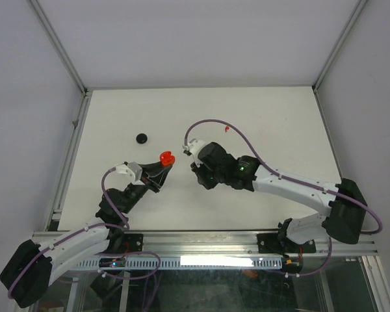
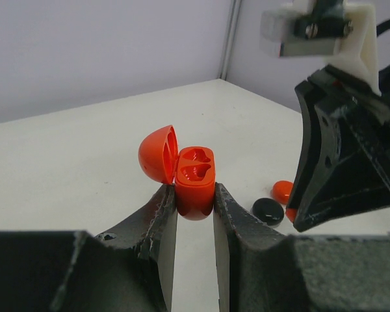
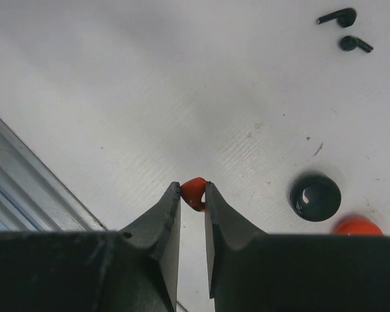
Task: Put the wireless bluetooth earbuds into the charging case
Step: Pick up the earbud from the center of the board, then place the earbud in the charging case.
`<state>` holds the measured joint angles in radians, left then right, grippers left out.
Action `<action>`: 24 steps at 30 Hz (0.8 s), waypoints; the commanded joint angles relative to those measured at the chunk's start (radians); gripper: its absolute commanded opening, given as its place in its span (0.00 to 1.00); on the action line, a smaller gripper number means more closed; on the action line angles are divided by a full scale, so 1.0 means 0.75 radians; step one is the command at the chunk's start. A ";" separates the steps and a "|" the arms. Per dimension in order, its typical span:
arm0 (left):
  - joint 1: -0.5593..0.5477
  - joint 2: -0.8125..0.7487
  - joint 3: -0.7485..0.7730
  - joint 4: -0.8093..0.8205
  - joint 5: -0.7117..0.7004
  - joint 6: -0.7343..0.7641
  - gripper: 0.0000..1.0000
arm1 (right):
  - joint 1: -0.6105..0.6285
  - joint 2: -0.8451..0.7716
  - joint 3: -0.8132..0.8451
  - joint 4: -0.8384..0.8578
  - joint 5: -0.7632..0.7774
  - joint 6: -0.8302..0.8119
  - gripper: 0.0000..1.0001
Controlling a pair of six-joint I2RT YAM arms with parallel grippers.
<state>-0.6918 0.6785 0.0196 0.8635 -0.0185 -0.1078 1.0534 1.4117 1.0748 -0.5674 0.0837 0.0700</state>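
Open red case (image 2: 195, 170) clamped in left end effector (image 2: 195, 201); red earbud (image 3: 194, 187) pinched tight in right end effector (image 3: 193, 195), close by.

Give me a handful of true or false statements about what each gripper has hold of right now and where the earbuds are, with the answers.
1. The left gripper holds the red charging case between its fingers. True.
2. The case's lid is shut. False: the lid is hinged back, and the two wells face up.
3. The right gripper is empty. False: it is pinching a red earbud at its fingertips.
4. Two black earbuds lie on the table, near each other but apart. True, as seen in the right wrist view.
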 commanded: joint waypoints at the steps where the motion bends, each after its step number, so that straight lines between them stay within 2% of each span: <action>1: 0.011 0.029 -0.065 0.220 0.137 0.061 0.00 | -0.003 -0.184 -0.010 0.170 0.072 0.234 0.12; 6: 0.010 0.128 -0.026 0.332 0.252 0.133 0.00 | -0.001 -0.359 -0.085 0.343 0.079 0.372 0.11; 14: 0.012 0.324 0.000 0.607 0.402 0.205 0.00 | 0.003 -0.524 -0.216 0.681 0.038 0.461 0.10; 21: 0.012 0.381 0.022 0.682 0.521 0.277 0.00 | 0.009 -0.526 -0.323 1.012 -0.044 0.524 0.09; 24: 0.010 0.384 0.026 0.700 0.544 0.286 0.00 | 0.013 -0.498 -0.328 1.072 -0.065 0.539 0.08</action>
<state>-0.6918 0.9630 0.0269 1.2793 0.3164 0.0639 1.0546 1.0267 0.8288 0.0349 0.0704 0.4343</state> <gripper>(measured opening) 0.252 0.189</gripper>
